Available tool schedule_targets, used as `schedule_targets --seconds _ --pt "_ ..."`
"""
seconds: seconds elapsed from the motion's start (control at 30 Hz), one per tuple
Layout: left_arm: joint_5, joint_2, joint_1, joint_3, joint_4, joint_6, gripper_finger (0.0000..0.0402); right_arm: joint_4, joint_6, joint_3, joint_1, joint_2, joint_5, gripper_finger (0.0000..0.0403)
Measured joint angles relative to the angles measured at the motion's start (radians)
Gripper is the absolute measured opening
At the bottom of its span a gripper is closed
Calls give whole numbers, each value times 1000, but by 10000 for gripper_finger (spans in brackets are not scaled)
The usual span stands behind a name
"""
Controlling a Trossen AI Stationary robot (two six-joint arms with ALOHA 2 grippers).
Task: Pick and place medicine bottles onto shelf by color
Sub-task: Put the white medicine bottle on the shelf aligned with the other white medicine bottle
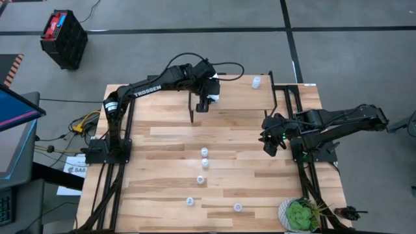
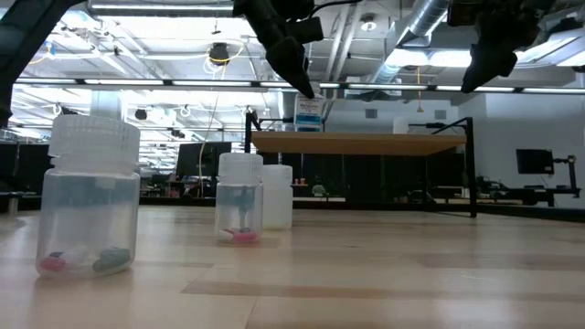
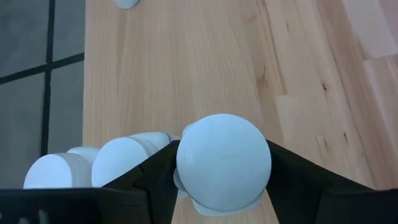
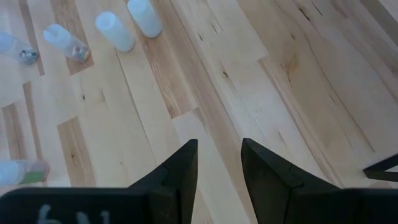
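White-capped bottle (image 3: 224, 162) pinched in left pincer (image 3: 221, 177) over shelf (image 1: 234, 97), beside two bottles (image 3: 93, 165) already placed; another (image 1: 256, 82) near shelf's far edge. Five bottles (image 1: 204, 162) remain on desk (image 1: 162, 188) below shelf. Right pincer (image 4: 219, 165) spread, empty, beside shelf.
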Motion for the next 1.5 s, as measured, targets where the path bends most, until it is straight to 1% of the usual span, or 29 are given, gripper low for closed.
schedule_targets --seconds 0.33,0.63,0.9,1.07,1.37,1.5 --pt "0 0 0 0 2 -4 197 0 0 0 0 0 -3 147" --pt "0 0 -1 0 32 29 197 0 0 0 0 0 -3 147" --pt "0 0 -1 0 32 -9 197 0 0 0 0 0 -3 147" --pt "13 0 -2 0 22 -6 197 0 0 0 0 0 -3 147" --pt "53 0 -2 0 20 -5 216 0 0 0 0 0 -3 147" --pt "23 0 -3 0 21 -7 231 -1 0 0 0 0 -3 147"
